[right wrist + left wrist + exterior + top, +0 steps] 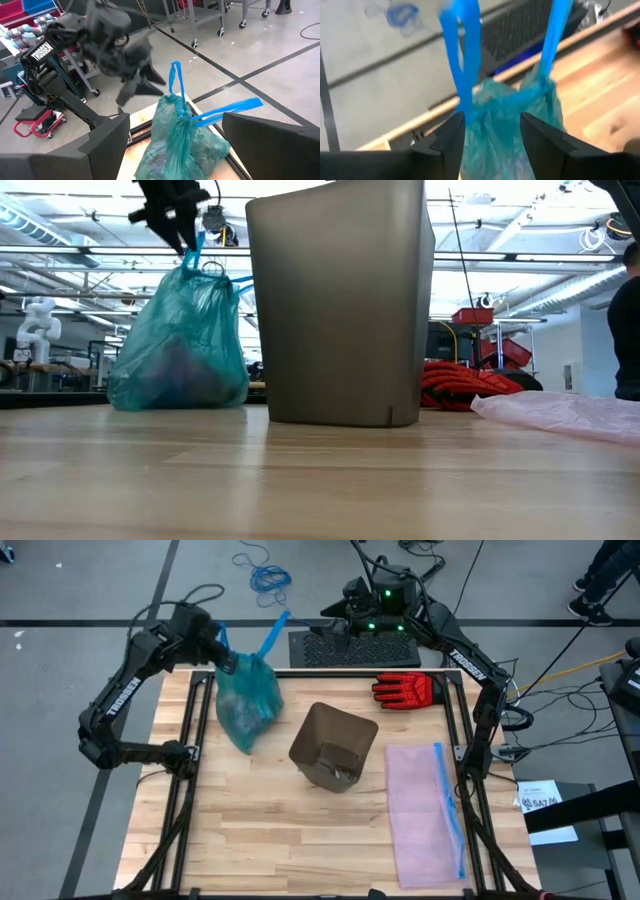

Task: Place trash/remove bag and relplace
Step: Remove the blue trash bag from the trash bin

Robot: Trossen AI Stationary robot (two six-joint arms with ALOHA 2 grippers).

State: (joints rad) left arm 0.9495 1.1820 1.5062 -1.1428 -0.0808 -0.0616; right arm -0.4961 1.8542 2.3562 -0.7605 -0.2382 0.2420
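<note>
Teal bag (246,700) standing upright on table (260,830), blue handles pointing up between left end effector's (226,658) parted fingers, right end effector apart.

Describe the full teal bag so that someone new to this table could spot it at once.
Start at the brown bin in the middle of the wooden table, then look toward the far left corner. There the teal bag sits bulging, its blue tie handles sticking up by the left pincer. Unlike the flat pink bag on the right, it is stuffed and upright.
</note>
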